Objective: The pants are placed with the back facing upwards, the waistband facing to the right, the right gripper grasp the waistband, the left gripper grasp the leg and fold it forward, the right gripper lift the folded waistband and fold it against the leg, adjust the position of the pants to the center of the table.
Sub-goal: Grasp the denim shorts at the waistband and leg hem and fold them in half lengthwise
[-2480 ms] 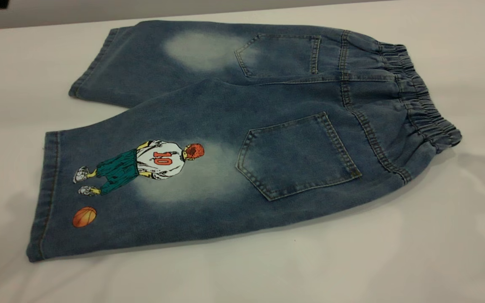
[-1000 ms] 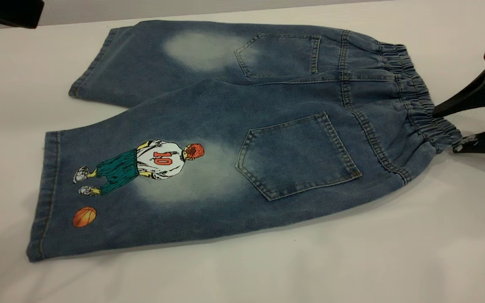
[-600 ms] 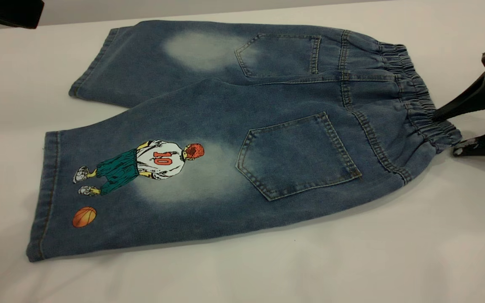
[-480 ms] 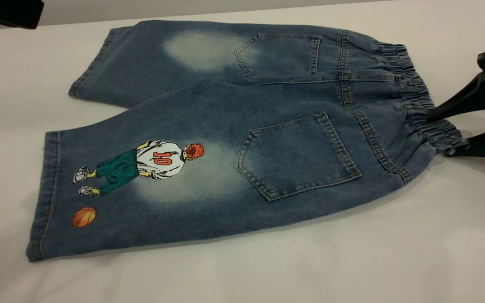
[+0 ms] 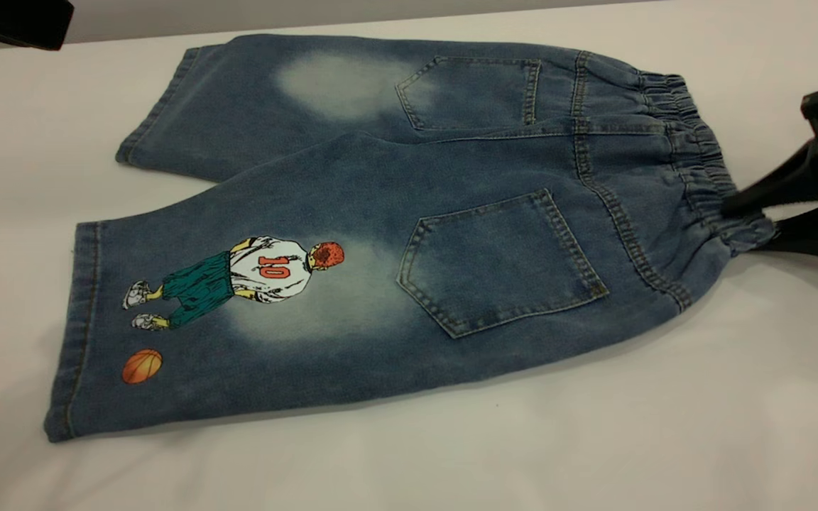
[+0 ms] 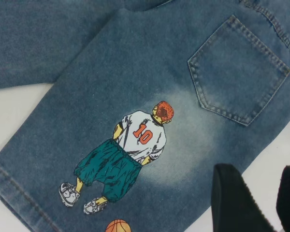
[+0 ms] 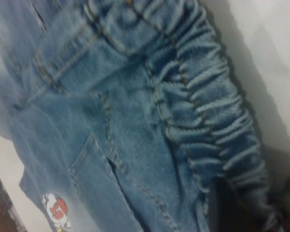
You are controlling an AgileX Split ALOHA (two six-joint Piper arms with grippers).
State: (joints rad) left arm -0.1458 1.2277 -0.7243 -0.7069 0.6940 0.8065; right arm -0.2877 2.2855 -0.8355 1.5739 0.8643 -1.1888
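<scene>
Blue denim pants [image 5: 380,206] lie flat on the white table [image 5: 451,454], back pockets up. Their elastic waistband [image 5: 693,149] points right and the legs point left. My right gripper [image 5: 746,226] is at the waistband's near corner, one finger on top and one below, closing on the gathered edge. In the right wrist view the waistband [image 7: 208,96] runs under a dark finger [image 7: 221,208]. My left gripper [image 6: 263,203] hovers open above the near leg [image 6: 111,72], clear of the cloth. Only a dark part of the left arm [image 5: 15,21] shows at the exterior view's top left.
The near leg carries a printed basketball player [image 5: 238,277] and an orange ball [image 5: 142,365] close to the hem. The far leg [image 5: 238,99] lies behind it, spread apart. White table shows in front of the pants and to their left.
My right gripper came in from the right, slid its fingers over and under the waistband corner and is closing on it, tugging the corner slightly. The left arm holds still at top left.
</scene>
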